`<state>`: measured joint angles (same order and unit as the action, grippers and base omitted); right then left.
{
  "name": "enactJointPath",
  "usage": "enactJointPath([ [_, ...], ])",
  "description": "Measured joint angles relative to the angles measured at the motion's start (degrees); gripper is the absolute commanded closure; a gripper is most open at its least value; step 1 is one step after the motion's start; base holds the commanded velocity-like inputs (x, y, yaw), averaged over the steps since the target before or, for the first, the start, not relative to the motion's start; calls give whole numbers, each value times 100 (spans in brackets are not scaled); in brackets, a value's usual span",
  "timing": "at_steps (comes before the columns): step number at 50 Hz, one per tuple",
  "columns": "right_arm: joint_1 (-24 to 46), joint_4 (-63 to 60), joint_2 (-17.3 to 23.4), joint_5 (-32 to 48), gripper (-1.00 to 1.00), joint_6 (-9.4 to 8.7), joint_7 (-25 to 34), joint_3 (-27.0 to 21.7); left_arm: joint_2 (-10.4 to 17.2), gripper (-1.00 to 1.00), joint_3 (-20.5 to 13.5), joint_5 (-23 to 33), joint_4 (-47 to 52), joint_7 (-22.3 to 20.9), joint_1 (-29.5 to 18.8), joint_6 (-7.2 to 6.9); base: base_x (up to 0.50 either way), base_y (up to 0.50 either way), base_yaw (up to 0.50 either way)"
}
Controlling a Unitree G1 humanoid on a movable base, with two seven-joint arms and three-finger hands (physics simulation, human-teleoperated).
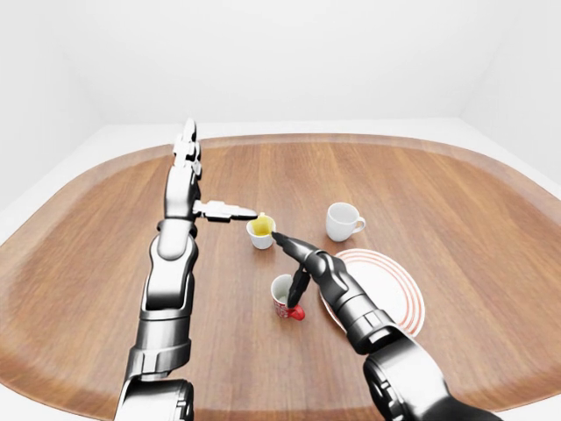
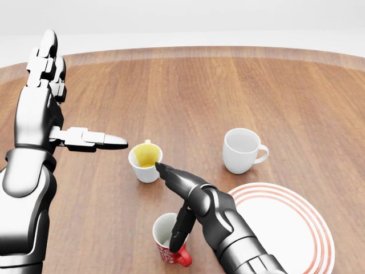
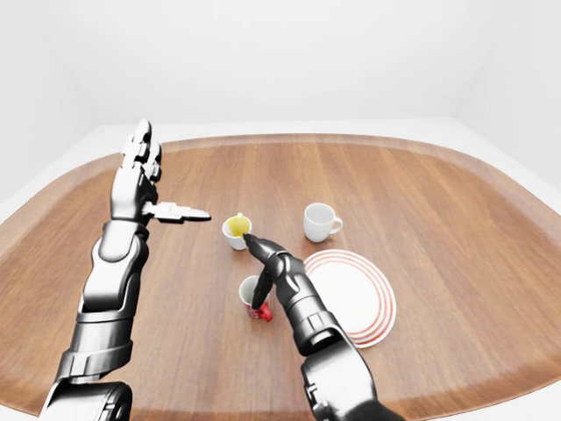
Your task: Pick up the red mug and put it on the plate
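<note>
Wood grain runs across the broad, rounded brown table (image 2: 239, 91) that carries everything you see. In the head view your target, the small red ceramic mug (image 2: 170, 238) with a white interior and white markings on its side, stands upright at the lower centre of the frame, its red loop handle turned toward the lower right. It sits on the bare table just left of the round white plate (image 2: 296, 228) with thin red rings near its rim, at the lower right; the mug is not on the plate.

Your right hand (image 2: 182, 200), glossy black and silver metal, is over the mug. Its fingers (image 2: 178, 227) are spread: one dark finger passes over the mug's right rim, its tip in front of the outer wall, while the others point toward the upper left, their tips near the white cup with the yellow lining (image 2: 145, 162). Nothing is gripped.

Your left hand (image 2: 54, 108) is raised at the left of the frame, fingers spread wide, two pointing up and one jutting right, above the table.

A plain white handled cup (image 2: 243, 149) stands right of centre, above the plate.
</note>
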<state>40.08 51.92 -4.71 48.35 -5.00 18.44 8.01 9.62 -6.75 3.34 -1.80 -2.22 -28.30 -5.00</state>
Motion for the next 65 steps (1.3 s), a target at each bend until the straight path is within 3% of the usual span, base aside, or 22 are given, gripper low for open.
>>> enactJointPath([
  [19,249,1102,-120,-81,-100,0,-469,9,-8,-100,1,0,-26,-8,39,0,0,0,0],
  [65,425,1936,-373,-184,-100,0,-886,-22,15,-100,-29,-39,-76,-21,73,0,0,0,0],
])
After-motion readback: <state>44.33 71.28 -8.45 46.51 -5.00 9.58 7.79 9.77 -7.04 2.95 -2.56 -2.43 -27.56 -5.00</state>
